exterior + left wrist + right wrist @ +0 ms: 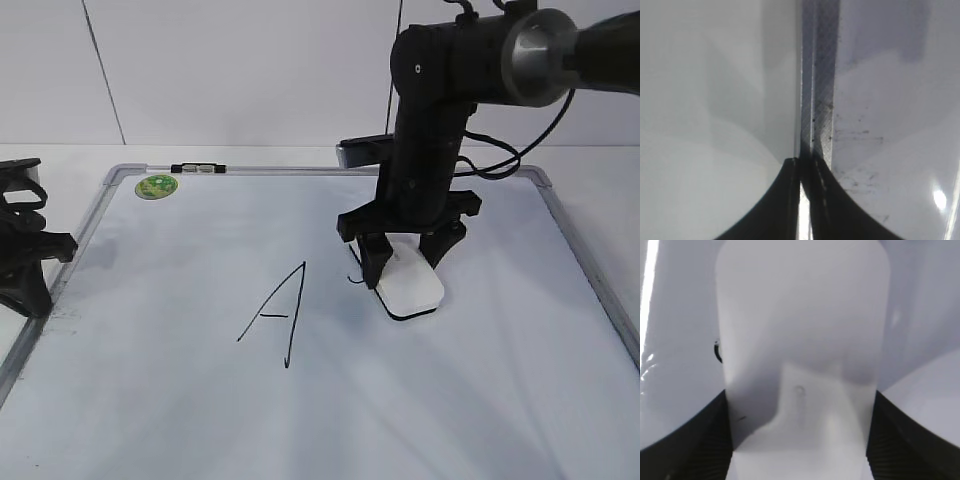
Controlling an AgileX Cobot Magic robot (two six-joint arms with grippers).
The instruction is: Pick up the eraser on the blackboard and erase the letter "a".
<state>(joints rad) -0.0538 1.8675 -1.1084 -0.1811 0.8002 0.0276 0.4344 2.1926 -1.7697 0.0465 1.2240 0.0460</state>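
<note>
Right now the eraser (410, 285) lies flat on the whiteboard (180, 400) just right of the capital A (277, 313), right gripper (405, 262) pinching its long sides, left gripper (805, 200) pressed together off-board; looks light, rigid, smooth plastic, so squeeze mid-length.

the eraser (802, 340) fills the middle, a dark finger (705, 440) against each long side (a black mark (717, 351) peeks out left).

Black arm (425, 120), silver joint cap, black cables.
</note>
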